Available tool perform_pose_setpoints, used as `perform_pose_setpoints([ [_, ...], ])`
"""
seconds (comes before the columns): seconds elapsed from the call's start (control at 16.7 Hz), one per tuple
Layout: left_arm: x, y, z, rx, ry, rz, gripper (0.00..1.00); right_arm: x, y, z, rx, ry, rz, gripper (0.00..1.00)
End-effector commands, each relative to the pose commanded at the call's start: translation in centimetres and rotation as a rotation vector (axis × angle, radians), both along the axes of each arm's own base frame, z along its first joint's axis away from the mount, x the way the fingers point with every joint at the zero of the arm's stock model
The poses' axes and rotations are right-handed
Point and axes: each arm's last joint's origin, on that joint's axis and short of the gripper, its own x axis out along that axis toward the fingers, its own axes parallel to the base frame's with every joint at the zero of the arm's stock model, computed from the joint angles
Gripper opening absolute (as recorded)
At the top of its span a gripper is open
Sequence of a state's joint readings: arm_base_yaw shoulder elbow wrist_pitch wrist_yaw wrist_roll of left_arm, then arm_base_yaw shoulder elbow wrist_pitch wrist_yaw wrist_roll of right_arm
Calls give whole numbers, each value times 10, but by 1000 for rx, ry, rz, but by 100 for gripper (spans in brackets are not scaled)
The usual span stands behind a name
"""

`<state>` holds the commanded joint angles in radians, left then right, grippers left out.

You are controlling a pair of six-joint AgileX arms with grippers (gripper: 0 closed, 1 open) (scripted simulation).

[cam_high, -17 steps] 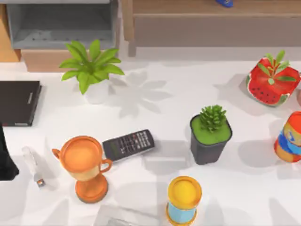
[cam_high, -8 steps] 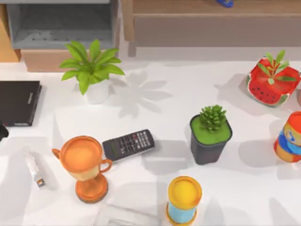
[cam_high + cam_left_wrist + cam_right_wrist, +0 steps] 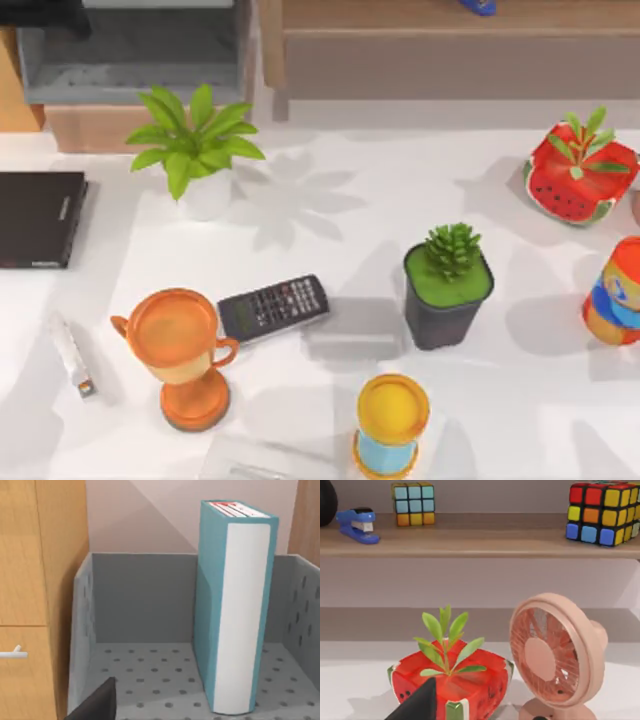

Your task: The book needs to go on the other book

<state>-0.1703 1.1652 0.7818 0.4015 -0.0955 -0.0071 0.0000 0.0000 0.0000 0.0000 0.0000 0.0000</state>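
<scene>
Claw state on the left arm: cannot tell; teal book (image 3: pixel 232 610) stands upright in grey bin (image 3: pixel 145 600).

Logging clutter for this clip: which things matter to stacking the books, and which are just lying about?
Job:
teal book, upright in the grey bin
black book, flat at the table's left edge
left gripper, at the bin

Lying about:
remote
trophy
leafy plant
succulent
watermelon pot
fan

Bright, even light; soft grey shadows lie on the white counter (image 3: pixel 330 210) beside the leafy plant (image 3: pixel 195 145).
</scene>
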Motion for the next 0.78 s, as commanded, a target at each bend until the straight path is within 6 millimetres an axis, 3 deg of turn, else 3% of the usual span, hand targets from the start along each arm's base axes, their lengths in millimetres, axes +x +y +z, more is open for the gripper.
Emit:
perform_pose_setpoints([
  [0.18,72,-21,-15,6,35,5,100,0,0,0,0,0,0,100],
  [0.36,125,-38,-38,9,40,20,100,0,0,0,0,0,0,100],
  [0.54,156,-48,-55,7,29,39,100,0,0,0,0,0,0,100],
  [0.78,166,-50,-60,5,21,48,100,0,0,0,0,0,0,100],
])
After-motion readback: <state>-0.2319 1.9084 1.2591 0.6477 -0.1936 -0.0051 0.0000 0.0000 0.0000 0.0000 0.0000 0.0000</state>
